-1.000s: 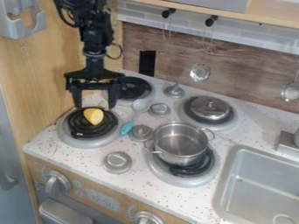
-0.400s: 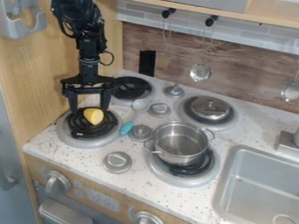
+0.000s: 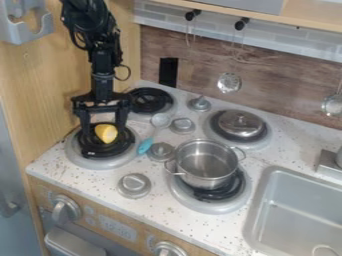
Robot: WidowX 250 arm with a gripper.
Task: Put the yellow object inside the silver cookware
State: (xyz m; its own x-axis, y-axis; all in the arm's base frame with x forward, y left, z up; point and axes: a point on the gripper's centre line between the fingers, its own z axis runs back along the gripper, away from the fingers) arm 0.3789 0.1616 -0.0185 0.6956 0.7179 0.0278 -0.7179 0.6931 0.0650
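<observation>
1. The end effector [image 3: 104, 131] hangs over the near left burner [image 3: 110, 161], its two fingers pointing down and set wide apart.
2. The yellow object [image 3: 106, 133] sits on that burner's black coil, outside the pot. In the view it lies between the fingertips, closer to the right-hand one; whether either touches it, I cannot tell.
3. The silver pot [image 3: 206, 167] stands upright on the near right burner [image 3: 204, 204], well apart from the yellow object. It has a loop handle on each side.
4. A spoon [image 3: 145, 145] with a blue handle lies on the speckled white counter [image 3: 174, 220], between the near left burner and the grey knobs in the middle. Its grey bowl points toward the back.
5. The far left burner [image 3: 152, 102] has a black coil and lies behind the near left one.
6. A shiny metal lid [image 3: 241, 123] rests on the far right burner [image 3: 259, 142], behind the pot.
7. A grey sink [image 3: 294, 215] is set into the counter at the right.
8. At the back, a round perforated utensil [image 3: 229, 83] hangs in front of the wood-look wall [image 3: 200, 60], below a dark hook [image 3: 242, 23].
</observation>
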